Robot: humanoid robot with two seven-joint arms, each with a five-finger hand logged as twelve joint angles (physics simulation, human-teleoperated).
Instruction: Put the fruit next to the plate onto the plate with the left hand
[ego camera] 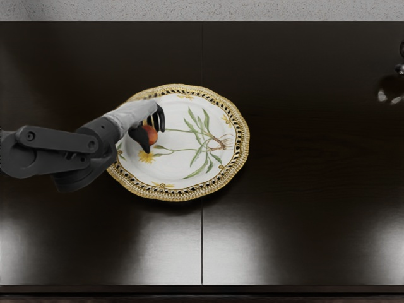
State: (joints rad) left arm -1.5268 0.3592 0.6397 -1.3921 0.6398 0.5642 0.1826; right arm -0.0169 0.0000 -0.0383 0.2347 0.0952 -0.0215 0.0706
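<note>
A round white plate point(189, 164) with a gold lattice rim and painted green stems lies in the middle of the dark table. My left hand point(150, 129) reaches in from the left, over the plate's left side. Its black fingers point(158, 118) curl around a small orange-red fruit point(150, 134). The fruit sits above the plate's white inner area; whether it touches the plate I cannot tell. Most of the fruit is hidden by the fingers and thumb. At the right edge, part of a dark, shiny object shows dimly.
The table point(303, 208) is dark and glossy, with a seam running down the middle. A pale wall strip runs along the far edge. The left forearm point(57, 154) covers the plate's left rim.
</note>
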